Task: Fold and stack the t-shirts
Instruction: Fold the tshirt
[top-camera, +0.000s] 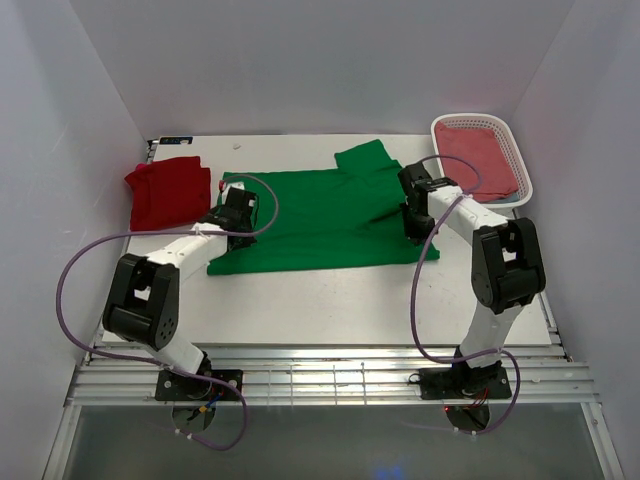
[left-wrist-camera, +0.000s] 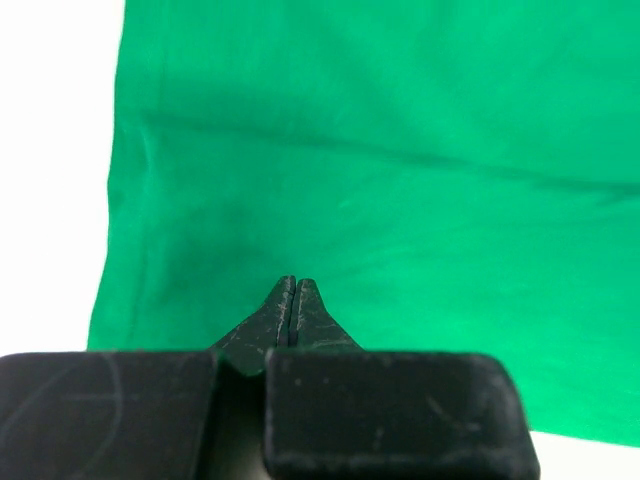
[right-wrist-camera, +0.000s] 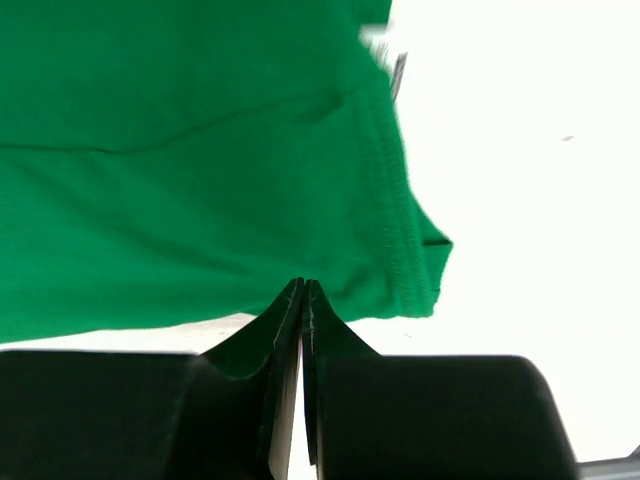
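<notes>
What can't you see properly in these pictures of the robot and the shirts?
- Top view: the arms' own wrists hide the fingertips of the left gripper and right gripper.
- Both wrist views: the bright green cotton t-shirt runs off the picture edges.
- Top view: the reddish cloth in the white mesh basket is too small to name.

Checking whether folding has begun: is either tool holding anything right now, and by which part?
Nothing seems held. The left tool and right tool are both shut with no cloth between their tips, and the green t-shirt lies flat beneath them.
</notes>
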